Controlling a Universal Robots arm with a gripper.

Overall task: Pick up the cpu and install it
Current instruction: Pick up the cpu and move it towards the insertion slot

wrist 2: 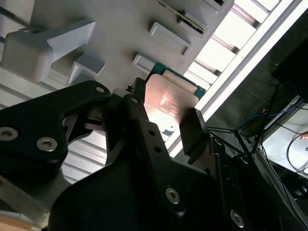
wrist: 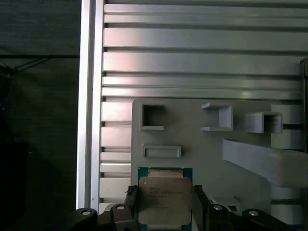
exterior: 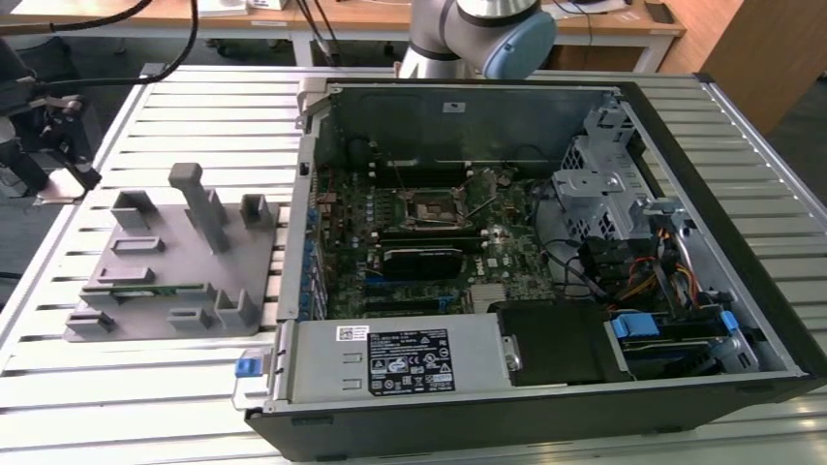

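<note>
In both wrist views the cpu (wrist: 163, 199) (wrist 2: 169, 102), a silver square chip with a green rim, sits between my gripper's black fingers. The gripper (wrist: 165, 197) (wrist 2: 166, 113) is shut on the cpu, with one finger on each of two opposite edges. Beyond it lies the grey holder plate (wrist: 202, 149) (wrist 2: 120, 24) with its pockets and posts, and the chip looks raised off that plate. In the exterior view the open computer case holds the motherboard, with the silver square socket frame (exterior: 431, 206) at its centre.
The grey holder plate (exterior: 168, 281) lies on the slatted metal table (exterior: 194, 107), at the exterior view's left of the case (exterior: 723, 194), and carries a green memory stick (exterior: 142, 287). The arm's base (exterior: 478, 34) stands behind the case. Dark hardware (exterior: 45, 126) is at the left edge.
</note>
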